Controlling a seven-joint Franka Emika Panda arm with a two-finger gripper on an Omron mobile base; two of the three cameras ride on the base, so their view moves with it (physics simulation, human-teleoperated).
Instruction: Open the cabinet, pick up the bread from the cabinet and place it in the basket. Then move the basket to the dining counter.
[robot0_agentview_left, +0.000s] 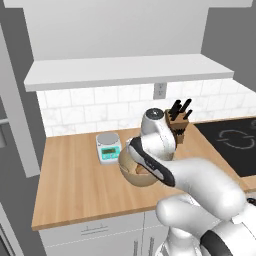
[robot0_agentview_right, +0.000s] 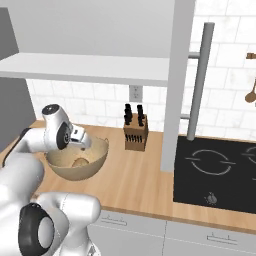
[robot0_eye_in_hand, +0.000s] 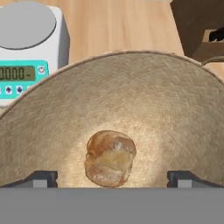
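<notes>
The bread roll (robot0_eye_in_hand: 109, 158) lies at the bottom of the woven basket (robot0_eye_in_hand: 131, 92) on the wooden worktop (robot0_agentview_left: 70, 180), fingers (robot0_eye_in_hand: 41, 178) spread wide above it. Carrying the basket to the dining counter remains.

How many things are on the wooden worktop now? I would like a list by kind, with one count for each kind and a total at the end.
Basket: 1
Bread, lying inside the basket: 1
Kitchen scale: 1
Knife block: 1
Total: 4
</notes>
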